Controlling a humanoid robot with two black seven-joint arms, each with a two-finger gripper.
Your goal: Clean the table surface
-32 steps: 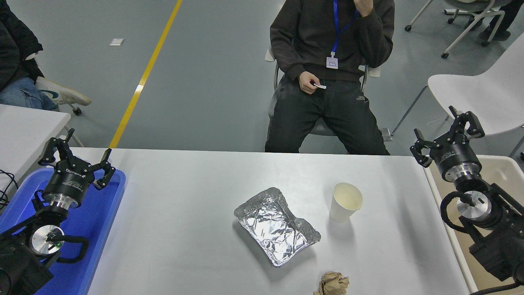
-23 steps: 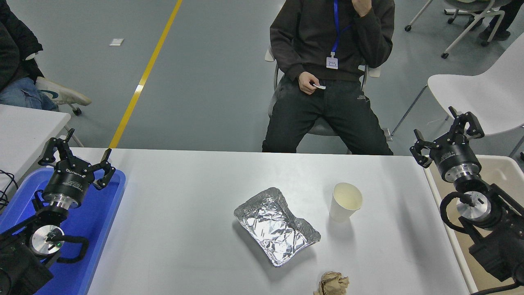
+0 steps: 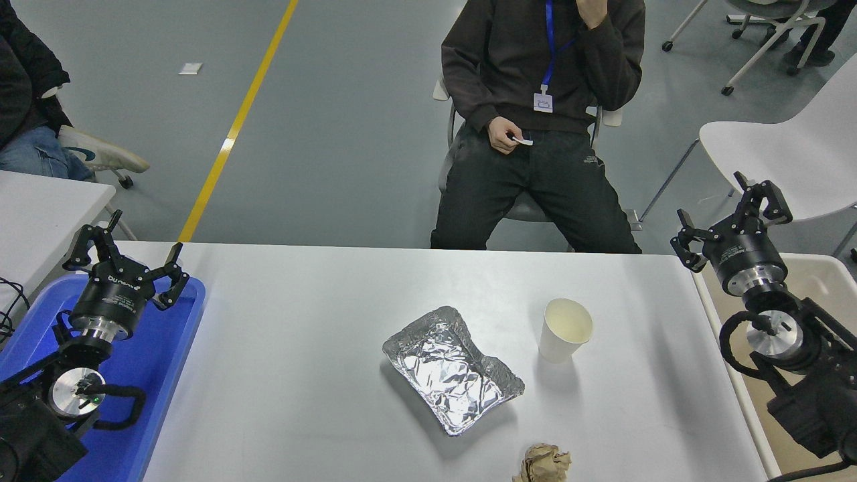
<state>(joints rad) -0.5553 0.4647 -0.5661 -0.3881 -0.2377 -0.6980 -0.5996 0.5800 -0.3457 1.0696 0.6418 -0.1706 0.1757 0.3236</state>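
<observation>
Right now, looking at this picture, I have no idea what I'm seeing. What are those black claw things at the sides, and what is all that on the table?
The camera sits high on a robot and looks down over its white table. The black claws are the ends of its two arms. The left gripper hangs over a blue tray; the right gripper is off the table's right edge, over a beige bin. Both are open and hold nothing.

Three bits of rubbish lie on the table: a crumpled foil tray, an upright paper cup just to its right, and a brown paper ball at the near edge. A person sits on a chair beyond the far side, watching.
</observation>
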